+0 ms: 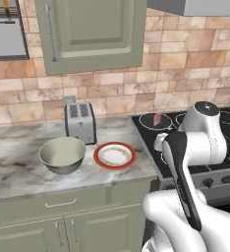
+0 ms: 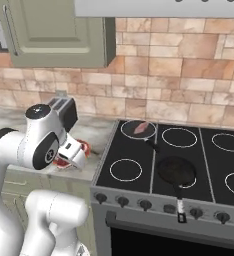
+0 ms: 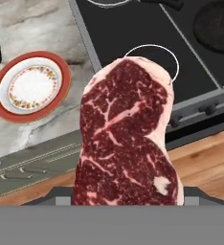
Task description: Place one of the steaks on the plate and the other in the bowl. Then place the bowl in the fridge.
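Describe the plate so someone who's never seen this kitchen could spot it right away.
Find the marble counter left of the black stove. The plate lies near the counter's front edge, between the bowl and the stove. It is flat and white with a broad orange-red rim; the bowl is deep and grey-green.

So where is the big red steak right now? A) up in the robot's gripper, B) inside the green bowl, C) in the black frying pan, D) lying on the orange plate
A: in the hand view the steak hangs right in front of the camera, held in the gripper above the floor and counter edge, while the plate, the bowl and the front frying pan are all empty.
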You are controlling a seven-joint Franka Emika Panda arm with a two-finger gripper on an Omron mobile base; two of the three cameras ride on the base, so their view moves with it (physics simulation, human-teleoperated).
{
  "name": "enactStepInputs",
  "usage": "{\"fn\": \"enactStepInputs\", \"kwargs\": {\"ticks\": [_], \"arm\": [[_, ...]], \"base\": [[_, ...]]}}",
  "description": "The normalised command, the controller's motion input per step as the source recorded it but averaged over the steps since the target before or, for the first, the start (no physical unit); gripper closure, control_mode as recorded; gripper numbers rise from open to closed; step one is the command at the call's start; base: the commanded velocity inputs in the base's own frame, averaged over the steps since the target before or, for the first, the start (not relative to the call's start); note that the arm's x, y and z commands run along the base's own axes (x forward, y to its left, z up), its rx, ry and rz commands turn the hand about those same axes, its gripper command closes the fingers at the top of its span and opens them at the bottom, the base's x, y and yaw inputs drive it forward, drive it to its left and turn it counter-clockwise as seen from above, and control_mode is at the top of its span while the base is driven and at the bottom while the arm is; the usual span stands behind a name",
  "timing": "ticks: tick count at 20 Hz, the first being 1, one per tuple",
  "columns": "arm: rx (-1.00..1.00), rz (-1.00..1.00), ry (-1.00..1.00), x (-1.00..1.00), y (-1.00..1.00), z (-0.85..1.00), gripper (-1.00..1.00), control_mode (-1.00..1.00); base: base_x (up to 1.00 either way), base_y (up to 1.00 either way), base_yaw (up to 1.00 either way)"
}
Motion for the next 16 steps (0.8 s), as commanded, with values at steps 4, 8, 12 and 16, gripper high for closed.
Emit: {"fn": "enactStepInputs", "kwargs": {"ticks": [4,8,12,16], "arm": [[0.00,0.00,0.00,0.00,0.00,0.00,1.00,1.00],[0.00,0.00,0.00,0.00,0.00,0.00,1.00,1.00],[0.00,0.00,0.00,0.00,0.00,0.00,1.00,1.00],[0.00,0.00,0.00,0.00,0.00,0.00,1.00,-1.00]], "base": [[0.00,0.83,0.00],[0.00,0.66,0.00],[0.00,0.16,0.00],[0.00,0.00,0.00]]}}
